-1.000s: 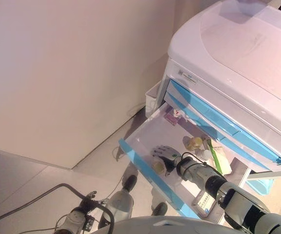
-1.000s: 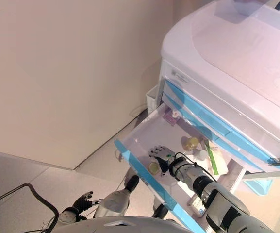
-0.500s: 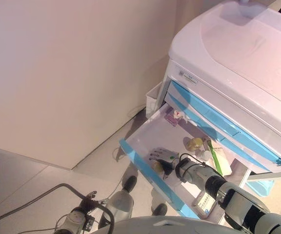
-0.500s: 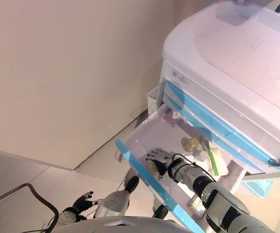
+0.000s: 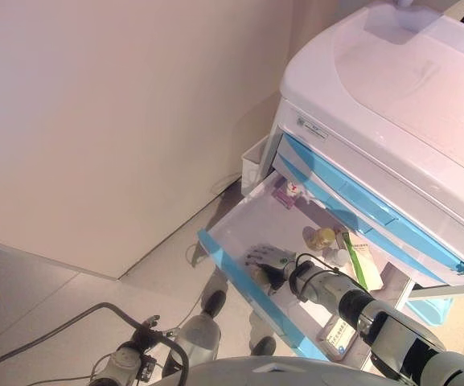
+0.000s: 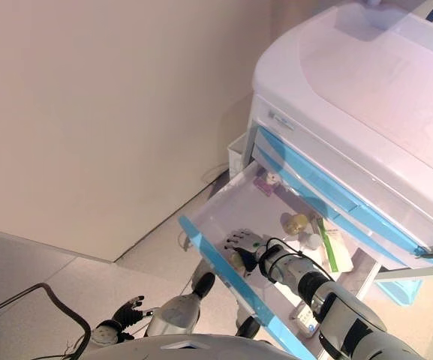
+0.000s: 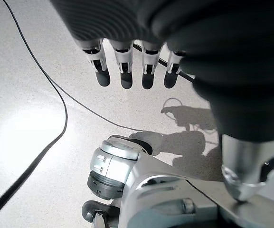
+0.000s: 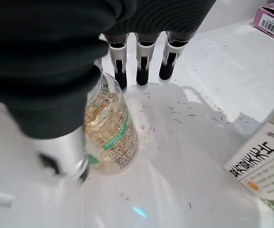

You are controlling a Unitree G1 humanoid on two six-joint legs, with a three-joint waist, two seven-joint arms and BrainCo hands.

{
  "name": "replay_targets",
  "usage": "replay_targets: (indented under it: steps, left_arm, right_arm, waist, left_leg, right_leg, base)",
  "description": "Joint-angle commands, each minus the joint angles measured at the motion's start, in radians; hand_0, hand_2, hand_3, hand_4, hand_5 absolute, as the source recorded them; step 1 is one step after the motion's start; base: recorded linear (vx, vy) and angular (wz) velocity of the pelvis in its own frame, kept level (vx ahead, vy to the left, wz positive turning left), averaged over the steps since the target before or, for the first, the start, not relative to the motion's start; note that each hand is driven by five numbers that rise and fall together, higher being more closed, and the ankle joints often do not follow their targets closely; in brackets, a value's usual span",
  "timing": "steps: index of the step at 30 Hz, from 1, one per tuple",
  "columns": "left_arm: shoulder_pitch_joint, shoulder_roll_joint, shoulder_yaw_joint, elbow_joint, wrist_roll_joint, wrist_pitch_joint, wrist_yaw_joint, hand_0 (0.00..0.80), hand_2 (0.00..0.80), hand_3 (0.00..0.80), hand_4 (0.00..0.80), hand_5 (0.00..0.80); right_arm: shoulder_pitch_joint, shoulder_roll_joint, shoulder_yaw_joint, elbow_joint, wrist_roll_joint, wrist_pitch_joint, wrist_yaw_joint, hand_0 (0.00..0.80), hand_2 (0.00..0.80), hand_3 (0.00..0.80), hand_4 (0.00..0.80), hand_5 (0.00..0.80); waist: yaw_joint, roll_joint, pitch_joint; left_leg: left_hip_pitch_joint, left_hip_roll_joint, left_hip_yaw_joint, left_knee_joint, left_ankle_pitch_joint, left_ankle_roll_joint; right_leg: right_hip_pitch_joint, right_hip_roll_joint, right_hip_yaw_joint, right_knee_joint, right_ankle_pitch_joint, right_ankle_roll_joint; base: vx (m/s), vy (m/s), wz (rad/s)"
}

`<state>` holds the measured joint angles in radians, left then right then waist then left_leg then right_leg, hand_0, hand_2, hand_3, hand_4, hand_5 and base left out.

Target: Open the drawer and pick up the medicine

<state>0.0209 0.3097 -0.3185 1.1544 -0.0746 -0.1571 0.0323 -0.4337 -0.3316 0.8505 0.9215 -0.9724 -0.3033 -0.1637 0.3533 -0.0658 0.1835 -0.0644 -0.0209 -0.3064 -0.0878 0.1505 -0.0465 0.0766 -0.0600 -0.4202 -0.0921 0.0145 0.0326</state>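
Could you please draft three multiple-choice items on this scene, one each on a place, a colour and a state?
1. Where does the clear bottle of yellow capsules lie?
A. On the floor by the wall
B. In the open drawer, under the right hand
C. On top of the cart

2. What colour is the drawer's front edge?
A. Blue
B. Red
C. Black

3. How is the left hand?
A. Curled round a box
B. Pressing on the drawer
C. Open, fingers straight, above the floor

Answers:
1. B: the right wrist view shows the bottle on the white drawer floor below the hand.
2. A: both eye views show a blue strip along the front.
3. C: the left wrist view shows straight fingers holding nothing.
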Motion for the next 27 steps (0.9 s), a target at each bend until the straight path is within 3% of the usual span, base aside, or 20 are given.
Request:
replay_targets:
  steps: [1,20,24,27]
  left_arm:
    - [0.002,0.005,-0.041,0.035,0.045,-0.015,-0.008,0.0,0.0,0.0,0.0,0.0]
    - [0.004,0.007,-0.041,0.035,0.044,-0.013,-0.011,0.0,0.0,0.0,0.0,0.0]
    - [0.006,0.009,-0.034,0.033,0.047,-0.009,-0.01,0.0,0.0,0.0,0.0,0.0]
    - [0.008,0.025,-0.021,0.02,0.039,0.004,-0.015,0.0,0.0,0.0,0.0,0.0]
  right_arm:
    - [0.006,-0.021,0.036,-0.078,0.006,-0.02,-0.019,0.8,0.8,0.8,0.8,0.8]
    - [0.006,-0.036,0.031,-0.101,0.014,-0.021,-0.033,0.8,0.8,0.8,0.8,0.8]
    - [-0.003,-0.071,0.031,-0.171,0.032,-0.018,0.006,0.8,0.8,0.8,0.8,0.8]
    - [-0.014,-0.152,0.033,-0.33,0.092,-0.001,0.122,0.8,0.8,0.8,0.8,0.8]
  waist:
    - [0.01,-0.01,-0.011]
    - [0.004,-0.013,-0.016]
    - [-0.006,-0.02,-0.018]
    - [-0.024,-0.031,-0.019]
  left_leg:
    - [-0.005,-0.038,-0.004,0.018,-0.051,0.023]
    - [0.0,-0.039,0.004,0.017,-0.055,0.025]
    - [0.007,-0.038,0.014,0.018,-0.06,0.026]
    - [0.015,-0.034,0.03,0.016,-0.066,0.026]
  right_leg:
    - [-0.01,-0.023,-0.006,0.107,-0.047,0.011]
    - [-0.007,-0.023,-0.001,0.101,-0.043,0.014]
    - [-0.004,-0.022,0.008,0.097,-0.038,0.016]
    - [-0.003,-0.02,0.022,0.092,-0.032,0.019]
  base:
    - [0.0,0.0,0.0]
    - [0.0,0.0,0.0]
    - [0.0,0.0,0.0]
    - [-0.001,-0.002,-0.02]
